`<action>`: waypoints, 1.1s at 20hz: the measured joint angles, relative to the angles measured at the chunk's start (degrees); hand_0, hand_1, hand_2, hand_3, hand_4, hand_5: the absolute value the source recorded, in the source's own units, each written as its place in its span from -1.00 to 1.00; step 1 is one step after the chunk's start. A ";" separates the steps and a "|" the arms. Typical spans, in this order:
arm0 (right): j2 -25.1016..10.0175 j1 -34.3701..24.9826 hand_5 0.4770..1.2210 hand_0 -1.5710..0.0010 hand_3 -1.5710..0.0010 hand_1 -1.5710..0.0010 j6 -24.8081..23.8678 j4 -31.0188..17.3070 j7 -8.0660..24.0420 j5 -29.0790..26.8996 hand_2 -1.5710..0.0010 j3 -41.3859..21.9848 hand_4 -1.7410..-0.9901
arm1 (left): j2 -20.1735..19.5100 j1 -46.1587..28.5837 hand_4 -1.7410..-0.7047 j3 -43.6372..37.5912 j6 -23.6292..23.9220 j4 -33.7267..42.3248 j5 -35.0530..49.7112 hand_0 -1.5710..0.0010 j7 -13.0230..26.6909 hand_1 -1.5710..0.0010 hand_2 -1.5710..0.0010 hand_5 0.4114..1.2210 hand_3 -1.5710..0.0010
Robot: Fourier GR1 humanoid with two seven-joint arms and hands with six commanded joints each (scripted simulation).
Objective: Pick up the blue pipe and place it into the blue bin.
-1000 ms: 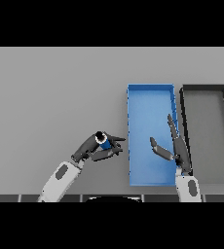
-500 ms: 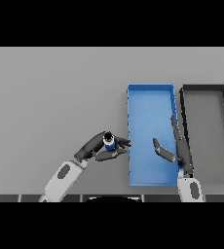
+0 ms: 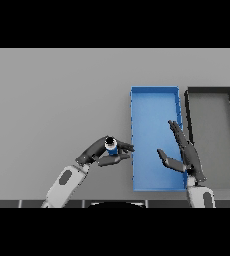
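Note:
The blue pipe [image 3: 111,146], short with a pale rim at its top, is held upright in my left hand [image 3: 101,152], whose fingers and thumb curl round it. That hand hovers just left of the blue bin [image 3: 154,105], near the bin's lower left wall. My right hand [image 3: 185,152] is open with straight fingers, raised over the bin's right side, thumb pointing left.
A dark grey bin [image 3: 211,93] stands directly right of the blue one, its long side parallel. The grey table [image 3: 57,100] stretches wide to the left and behind.
My left hand has carried the pipe to the right, closer to the blue bin's left wall. The right hand has shifted slightly.

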State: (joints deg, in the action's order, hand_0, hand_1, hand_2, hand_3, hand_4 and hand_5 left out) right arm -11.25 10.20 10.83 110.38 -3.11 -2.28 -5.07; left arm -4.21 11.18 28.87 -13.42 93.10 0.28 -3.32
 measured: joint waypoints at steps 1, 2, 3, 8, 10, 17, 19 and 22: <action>-1.67 -1.84 -0.67 1.00 1.00 0.97 2.54 1.44 2.53 -3.00 0.85 -0.29 0.38 | 0.42 0.02 -0.47 0.15 -0.07 -0.50 -0.70 -1.00 0.53 -1.00 -1.00 1.00 -1.00; -3.27 -3.98 -0.70 1.00 1.00 0.98 4.30 2.79 5.29 -6.63 0.85 0.02 0.37 | 0.41 -0.04 -0.47 -0.32 -0.37 -0.32 -0.53 -1.00 -0.16 -1.00 -1.00 1.00 -1.00; -4.43 -5.84 -0.73 1.00 1.00 0.98 6.01 4.74 7.70 -9.20 0.86 -0.98 0.34 | 0.38 -0.06 -0.47 -0.47 -0.87 -0.36 -0.58 -1.00 -0.29 -1.00 -1.00 1.00 -1.00; -8.97 -15.73 -0.78 1.00 1.00 0.99 9.85 8.37 18.20 -14.04 0.90 -4.94 0.22 | 0.90 -0.29 -0.47 -1.17 -1.65 0.55 -1.66 -1.00 0.88 -1.00 -1.00 1.00 -1.00; -9.07 -20.86 -0.79 1.00 1.00 1.00 10.20 8.07 21.85 -14.31 0.93 -7.01 0.18 | 1.61 0.40 -0.47 -1.68 -1.68 -0.17 -2.45 -1.00 1.81 -1.00 -1.00 1.00 -1.00; -5.22 -29.89 -0.79 1.00 1.00 1.00 13.64 4.87 25.94 -15.01 0.94 -13.86 0.30 | 2.80 0.61 -0.47 -3.10 -3.98 -0.93 -3.20 -1.00 -0.64 -1.00 -1.00 1.00 -1.00; -4.55 -33.93 -0.82 0.99 1.00 0.99 14.16 2.88 27.70 -15.69 0.92 -14.26 0.36 | 2.54 0.08 -0.47 -3.80 -5.45 -0.47 -2.10 -1.00 0.20 -1.00 -1.00 1.00 -1.00; -2.83 -37.12 -0.87 0.98 1.00 0.97 14.87 0.89 28.89 -14.51 0.90 -16.15 0.45 | 3.41 -0.50 -0.48 -3.72 -6.59 -0.50 -2.12 -1.00 1.42 -1.00 -1.00 1.00 -1.00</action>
State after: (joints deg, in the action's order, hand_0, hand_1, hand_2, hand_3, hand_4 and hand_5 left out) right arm -14.07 -26.92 25.70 111.27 25.78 -16.79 -21.21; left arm -0.80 10.69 25.15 -20.01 92.60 -1.84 -1.90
